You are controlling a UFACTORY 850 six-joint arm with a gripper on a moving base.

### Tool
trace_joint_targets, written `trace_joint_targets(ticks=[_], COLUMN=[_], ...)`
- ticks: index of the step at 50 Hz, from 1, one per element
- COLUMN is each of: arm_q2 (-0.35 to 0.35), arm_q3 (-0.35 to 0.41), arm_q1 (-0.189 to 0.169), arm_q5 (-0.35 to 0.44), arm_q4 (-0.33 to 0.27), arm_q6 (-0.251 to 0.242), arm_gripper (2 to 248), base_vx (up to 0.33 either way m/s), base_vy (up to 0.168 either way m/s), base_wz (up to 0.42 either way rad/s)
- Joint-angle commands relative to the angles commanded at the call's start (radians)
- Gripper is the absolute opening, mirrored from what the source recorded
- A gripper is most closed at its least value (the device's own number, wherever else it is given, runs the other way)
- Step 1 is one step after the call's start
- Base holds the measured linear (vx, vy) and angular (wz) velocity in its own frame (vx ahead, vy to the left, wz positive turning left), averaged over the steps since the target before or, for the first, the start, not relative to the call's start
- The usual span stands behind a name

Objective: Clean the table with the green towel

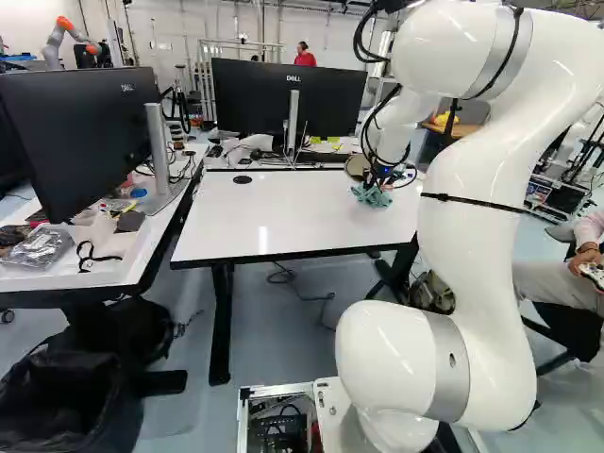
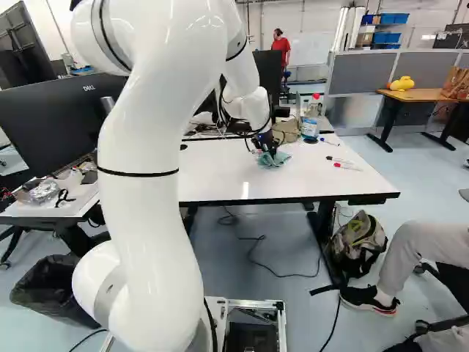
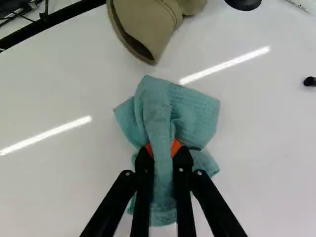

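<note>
While the white arm (image 1: 472,203) fills the right side of the left base view, its gripper (image 1: 383,177) hangs low over the far right part of a white table (image 1: 283,217). Green towel (image 1: 373,196): one, crumpled, on the tabletop beneath the gripper. Small black disc (image 1: 243,179): set in the tabletop, left of the towel. Black monitor (image 1: 288,99): on a stand, behind the table. Second monitor (image 1: 80,137): on a neighbouring desk (image 1: 123,264) to the left, with assorted small items below it. Another robot (image 1: 68,36): in the far background, upper left, white with orange.

Right base view. Towel: bunched on the white tabletop, below the gripper. Tan cap (image 2: 289,130): just beyond the towel. Clear bottle (image 2: 311,125): upright, red top, beside the cap. Markers (image 2: 339,159): several, lying on the table right of the towel. Backpack (image 2: 359,240): on the floor, by the table's right leg. Wooden table (image 2: 421,94): in the background at the right, bearing a yellow object (image 2: 401,83).

Wrist view. Gripper (image 3: 163,148): clenched on a raised fold of the towel, orange pads (image 3: 176,146) to either side; the loose cloth spreads on the tabletop ahead of and around the fingertips. Cap: ahead of the towel, near but apart.
</note>
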Motion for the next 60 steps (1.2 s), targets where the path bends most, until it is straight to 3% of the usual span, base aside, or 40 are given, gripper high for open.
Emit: trace_joint_targets(ticks=[29,60], arm_q2=[0.114,0.189], arm_q3=[0.146,0.169], arm_q1=[-0.026,-0.015], arm_q5=[0.0,0.0], arm_q4=[0.0,0.0], arm_q6=[0.0,0.0], arm_gripper=[50,50], base_vx=[0.0,0.0], base_vy=[0.0,0.0], base_wz=[0.0,0.0])
